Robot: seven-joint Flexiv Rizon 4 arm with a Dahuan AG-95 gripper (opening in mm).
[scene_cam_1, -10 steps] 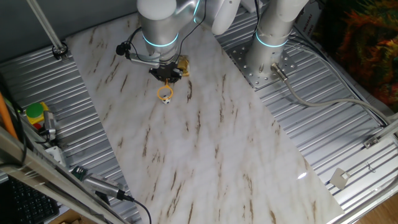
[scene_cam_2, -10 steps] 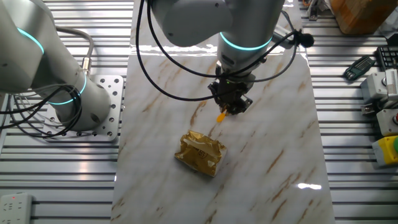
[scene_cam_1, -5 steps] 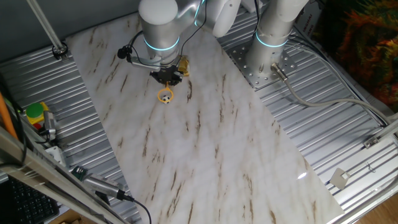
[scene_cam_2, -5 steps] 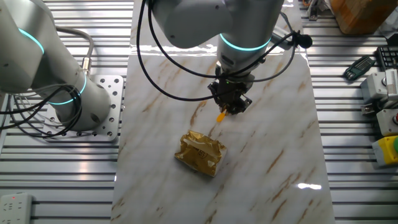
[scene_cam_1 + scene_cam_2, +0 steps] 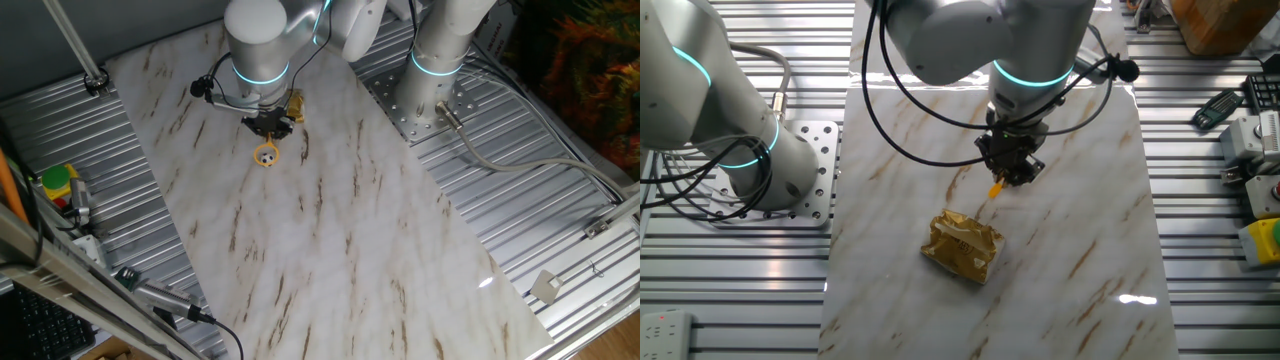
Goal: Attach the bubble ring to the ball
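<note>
One fixed view: over the last sec I see the ring shift slightly down toward the worktop. The ball, which sat at the hoop's near rim, now shows inside the hoop. Gripper hangs directly over the ring's handle end; fingers narrow, appear clamped on the handle, though contact is too small to confirm. Other fixed view: only the handle tip shows below the gripper, foil well apart nearer that view's front edge. Judgement: hoop is ~seated round the ball; attach step near done. Next: confirm seating, then release.
</note>
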